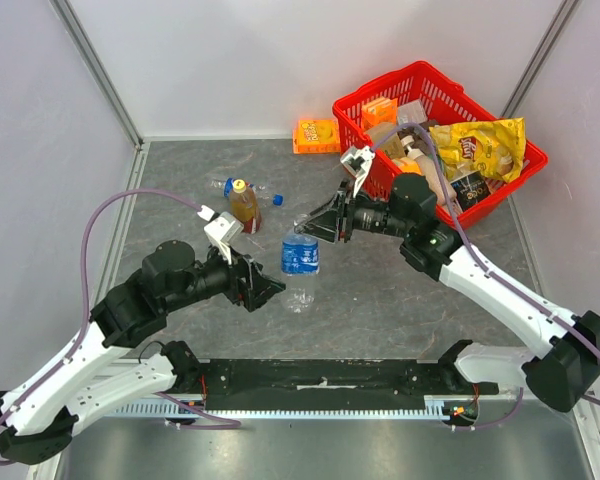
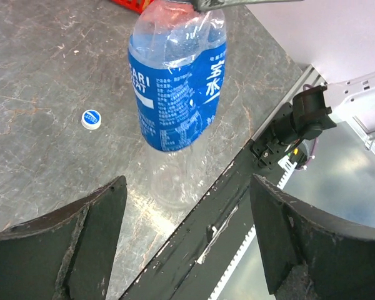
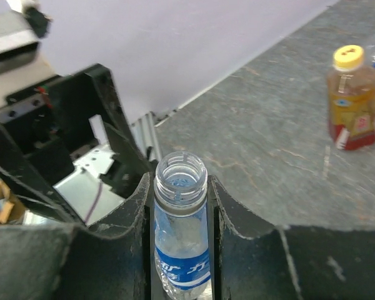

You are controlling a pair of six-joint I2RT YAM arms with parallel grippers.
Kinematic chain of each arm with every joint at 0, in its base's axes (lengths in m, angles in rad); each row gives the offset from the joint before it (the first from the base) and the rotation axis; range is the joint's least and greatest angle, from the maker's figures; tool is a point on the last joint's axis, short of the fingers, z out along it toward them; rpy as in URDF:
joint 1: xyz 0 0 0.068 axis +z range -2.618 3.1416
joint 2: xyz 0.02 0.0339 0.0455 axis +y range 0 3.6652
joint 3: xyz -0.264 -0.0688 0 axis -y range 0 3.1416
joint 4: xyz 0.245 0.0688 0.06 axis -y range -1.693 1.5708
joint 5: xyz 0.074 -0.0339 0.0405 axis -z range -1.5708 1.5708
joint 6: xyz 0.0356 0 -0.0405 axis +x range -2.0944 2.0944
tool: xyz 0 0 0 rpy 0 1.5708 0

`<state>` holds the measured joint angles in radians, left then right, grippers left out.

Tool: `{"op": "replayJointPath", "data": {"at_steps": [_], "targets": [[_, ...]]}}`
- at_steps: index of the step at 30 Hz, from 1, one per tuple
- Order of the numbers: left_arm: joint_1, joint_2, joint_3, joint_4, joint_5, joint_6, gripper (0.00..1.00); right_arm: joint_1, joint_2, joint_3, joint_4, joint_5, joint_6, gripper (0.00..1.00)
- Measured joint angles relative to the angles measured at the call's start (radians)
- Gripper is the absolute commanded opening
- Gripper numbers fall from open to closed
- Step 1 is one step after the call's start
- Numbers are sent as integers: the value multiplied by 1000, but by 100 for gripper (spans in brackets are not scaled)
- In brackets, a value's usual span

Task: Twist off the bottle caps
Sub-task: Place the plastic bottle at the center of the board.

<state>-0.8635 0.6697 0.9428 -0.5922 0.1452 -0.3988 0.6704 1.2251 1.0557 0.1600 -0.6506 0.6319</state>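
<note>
The right gripper (image 3: 181, 215) clenches its fingers on the neck of the clear bottle (image 2: 178, 94), whose mouth is uncapped. The left gripper (image 2: 187, 197) is released, the bottle's base just ahead of its fingers. A whitish-blue cap (image 2: 91, 119) lies on the table (image 2: 37, 69) nearby.

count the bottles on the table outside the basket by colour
amber bottle: 1
clear bottles: 2, one gripped at the neck by the right end effector, the other lying behind the amber bottle
total: 3
</note>
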Motion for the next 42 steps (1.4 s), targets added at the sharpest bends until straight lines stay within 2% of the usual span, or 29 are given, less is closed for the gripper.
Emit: {"op": "replayJointPath", "data": {"at_steps": [8, 16, 28, 35, 42], "targets": [[0, -31, -17, -1, -47, 0, 84, 0, -73, -58, -137, 208, -192, 0], [0, -25, -44, 5, -47, 0, 84, 0, -160, -223, -106, 425, -369, 0], [0, -19, -69, 21, -37, 0, 83, 0, -216, -518, 248, 584, -526, 0], [0, -13, -88, 24, -30, 0, 82, 0, -199, -538, 402, 615, -591, 1], [0, -5, -95, 24, -26, 0, 82, 0, -125, -542, 482, 623, -603, 3]]}}
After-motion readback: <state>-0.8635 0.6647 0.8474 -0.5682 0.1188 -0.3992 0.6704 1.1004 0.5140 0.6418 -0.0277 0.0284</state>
